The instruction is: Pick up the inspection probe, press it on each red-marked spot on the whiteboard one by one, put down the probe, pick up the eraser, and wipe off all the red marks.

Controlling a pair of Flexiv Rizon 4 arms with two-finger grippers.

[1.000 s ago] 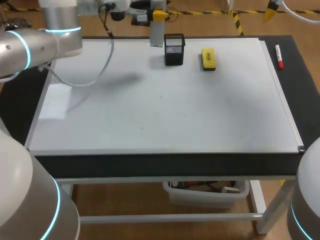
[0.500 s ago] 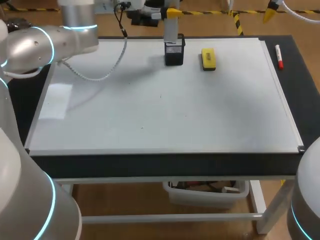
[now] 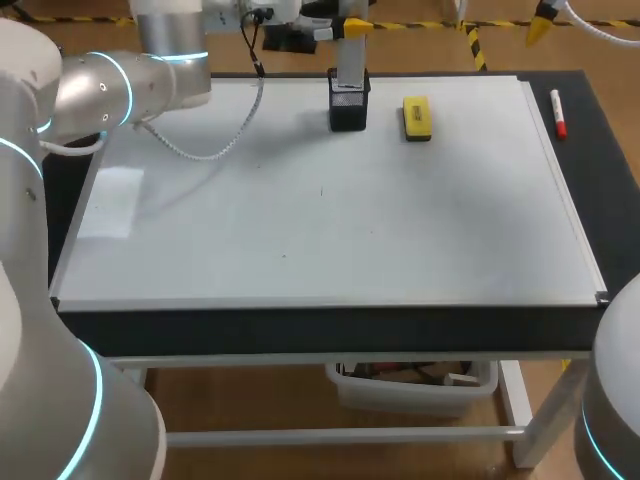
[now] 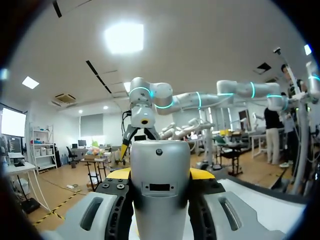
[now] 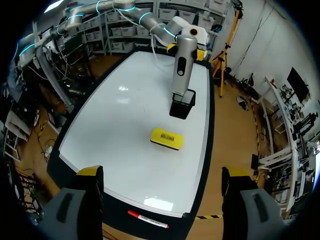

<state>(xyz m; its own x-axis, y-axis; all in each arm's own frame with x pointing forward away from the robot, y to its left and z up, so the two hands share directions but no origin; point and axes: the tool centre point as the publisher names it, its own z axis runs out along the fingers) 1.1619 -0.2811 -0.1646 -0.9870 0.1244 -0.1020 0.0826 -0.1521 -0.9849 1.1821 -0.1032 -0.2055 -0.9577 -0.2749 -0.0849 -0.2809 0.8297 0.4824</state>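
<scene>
Whiteboard [image 3: 300, 230], upper middle of the frame: left hand [image 3: 348, 27] pinches the inspection probe [image 3: 349, 70] at the mesh holder [image 3: 348, 112] mouth, right hand [image 5: 162, 172] spread; clipping the rim could topple the holder.

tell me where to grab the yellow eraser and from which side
Take the yellow eraser by its two long sides, across the narrow width, coming straight down from above. It lies flat on the whiteboard, so only top and sides are reachable; the black holder with the probe in it stands apart beside it, leaving the fingers room.
</scene>
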